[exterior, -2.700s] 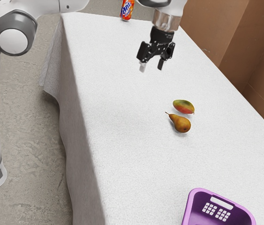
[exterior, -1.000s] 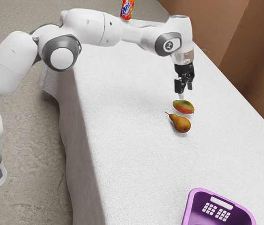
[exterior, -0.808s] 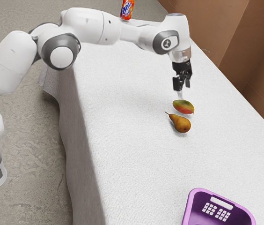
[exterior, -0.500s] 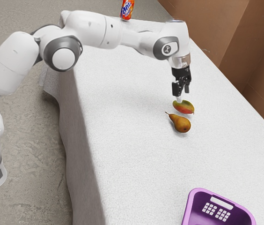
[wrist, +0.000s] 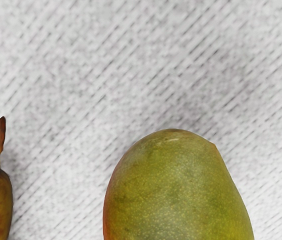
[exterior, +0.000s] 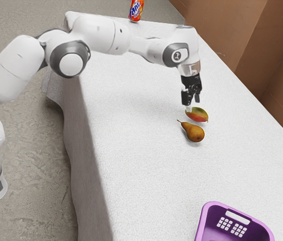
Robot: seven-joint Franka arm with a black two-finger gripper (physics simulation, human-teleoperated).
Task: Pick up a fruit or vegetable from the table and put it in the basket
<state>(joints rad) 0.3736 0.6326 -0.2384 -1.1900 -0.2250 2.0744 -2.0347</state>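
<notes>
Both views face down, sharing mango (exterior: 197,116), pear (exterior: 195,133): exterior sidelong, farther; wrist close above.

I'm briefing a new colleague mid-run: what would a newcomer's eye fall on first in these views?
Probably the bright purple basket at the exterior view's lower edge, vivid against the white cloth. Next, the black claw over the red-and-green mango, with the brown pear beside that fruit. The orange can stands out at the table's far end.

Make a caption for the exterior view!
Robot arm reaches down at a mango beside a pear, purple basket farther along.
</notes>
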